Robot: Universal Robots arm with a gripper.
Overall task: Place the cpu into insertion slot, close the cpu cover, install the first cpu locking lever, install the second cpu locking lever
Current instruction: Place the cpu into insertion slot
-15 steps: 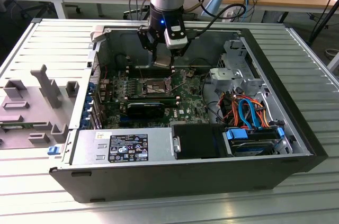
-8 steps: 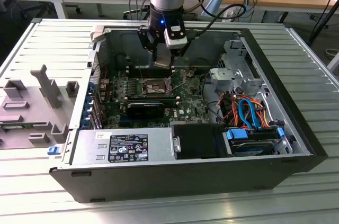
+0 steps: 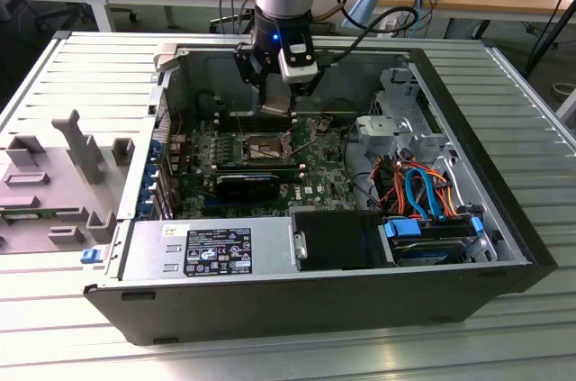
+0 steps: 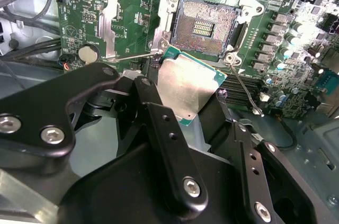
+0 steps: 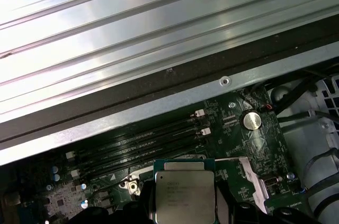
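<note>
The cpu (image 4: pixel 188 83) is pinched by its edges in the gripper (image 4: pixel 184 96), hung above the far side of the bare insertion slot (image 4: pixel 204 25), with the cpu cover (image 4: pixel 109 28) swung open. Socket pins could be bent by a skewed descent. The green board (image 4: pixel 71 20) is housed in the open computer case (image 3: pixel 315 295).

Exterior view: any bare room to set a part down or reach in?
Free: ribbed table on the exterior view's right of the case, and the strip along its near wall. Crowded: the hand holds the cpu above the board beside the insertion slot; cables fill the drive corner.
</note>
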